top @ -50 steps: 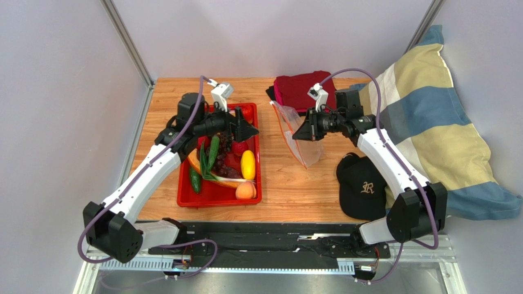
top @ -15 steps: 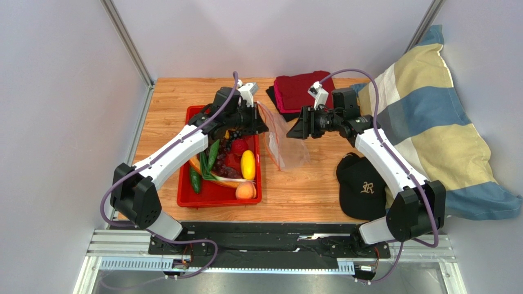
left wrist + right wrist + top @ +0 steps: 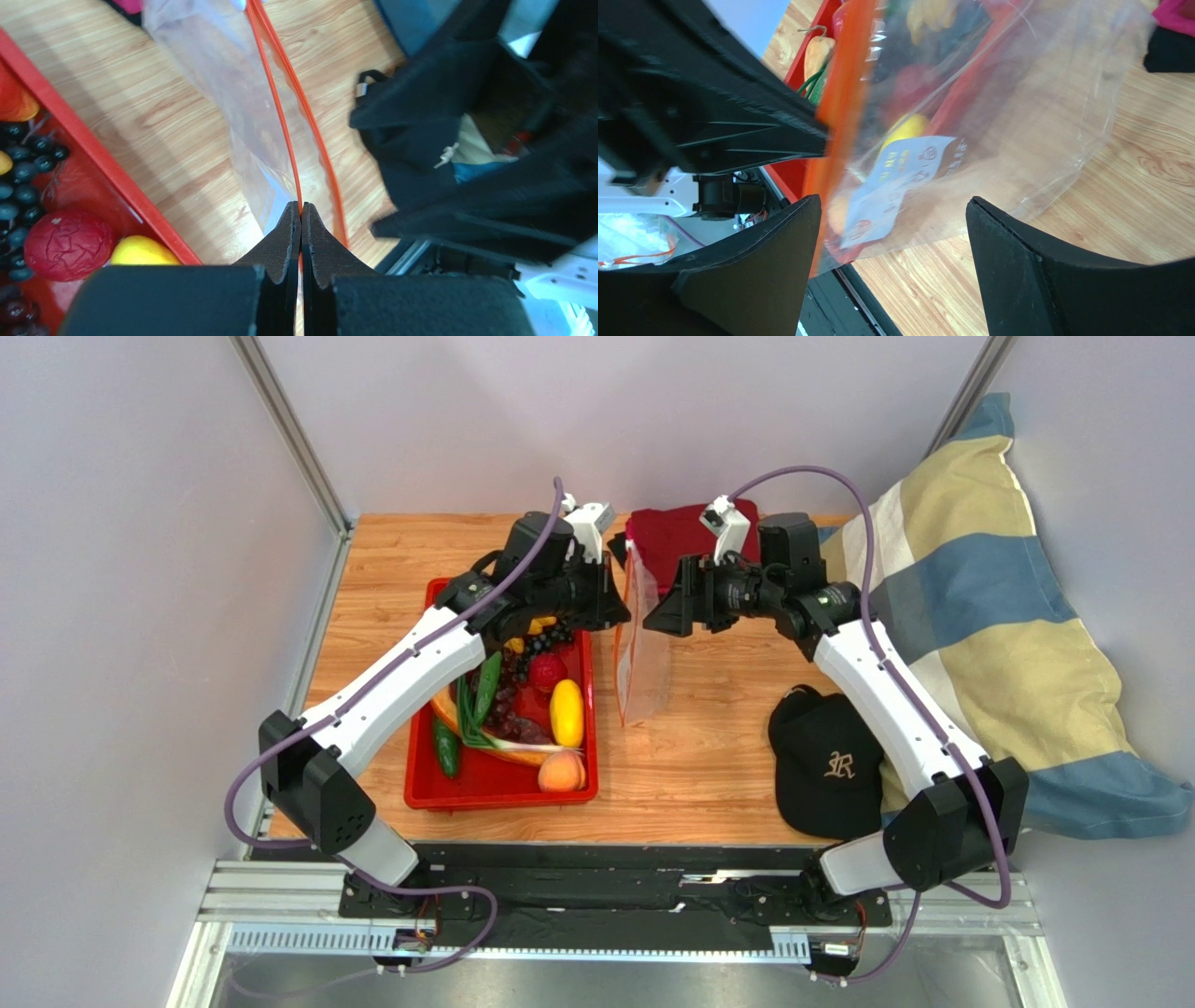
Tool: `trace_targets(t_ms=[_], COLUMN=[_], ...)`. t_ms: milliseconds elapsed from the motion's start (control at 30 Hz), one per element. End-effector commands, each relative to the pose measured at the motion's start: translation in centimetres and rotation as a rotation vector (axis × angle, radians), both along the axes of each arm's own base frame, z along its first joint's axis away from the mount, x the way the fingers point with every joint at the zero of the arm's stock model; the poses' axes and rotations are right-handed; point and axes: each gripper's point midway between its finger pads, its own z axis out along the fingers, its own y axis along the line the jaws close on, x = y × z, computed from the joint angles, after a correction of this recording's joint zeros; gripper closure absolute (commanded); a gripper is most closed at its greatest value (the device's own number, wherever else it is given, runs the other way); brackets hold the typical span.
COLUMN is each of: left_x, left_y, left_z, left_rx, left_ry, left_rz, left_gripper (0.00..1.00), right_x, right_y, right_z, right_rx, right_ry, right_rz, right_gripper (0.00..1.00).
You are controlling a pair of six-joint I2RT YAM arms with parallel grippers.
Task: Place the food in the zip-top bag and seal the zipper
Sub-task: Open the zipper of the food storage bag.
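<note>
While the left gripper (image 3: 300, 208) is pressed fully together on the zipper (image 3: 279, 115), pinching the orange-red strip between its fingertips, the zip-top bag (image 3: 643, 665) hangs from that pinch. Its clear body extends ahead of the fingertips, between this claw and the right gripper (image 3: 891, 204). The right gripper is spread wide, with the bag's zipper edge and clear wall directly ahead of it, framed between its two fingers in the wrist view. The food (image 3: 565, 711) lies in the red tray (image 3: 491, 798), below and beside the left gripper, on the side away from the right gripper.
</note>
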Motion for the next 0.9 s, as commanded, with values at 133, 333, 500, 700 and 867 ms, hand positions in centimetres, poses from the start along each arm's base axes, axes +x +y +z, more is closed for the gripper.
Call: trace_targets(t_ms=[133, 333, 500, 700, 867], left_x=[0.8, 0.0, -0.5, 0.6, 2.4], left_y=[-0.1, -0.7, 0.4, 4.8, 10.0], left_z=[0.9, 1.3, 1.5, -0.2, -2.5], left_rx=[0.035, -0.001, 0.031, 0.089, 0.200], left_ry=[-0.008, 0.012, -0.016, 0.019, 0.006], left_rz=[0.065, 0.034, 0.041, 0.101, 0.145], left_gripper=[1.00, 1.00, 1.00, 1.00, 1.00], right_x=[-1.2, 1.1, 2.5, 1.9, 0.3], right_y=[1.8, 1.7, -0.3, -3.4, -7.1], right_z=[3.1, -0.1, -0.9, -1.1, -2.7], right_rx=[0.034, -0.132, -0.228, -0.254, -0.274], right_ry=[-0.081, -0.124, -0.153, -0.140, -0.086], right_rz=[0.045, -0.062, -0.155, -0.180, -0.201], right_gripper=[0.20, 0.36, 0.67, 1.00, 1.00])
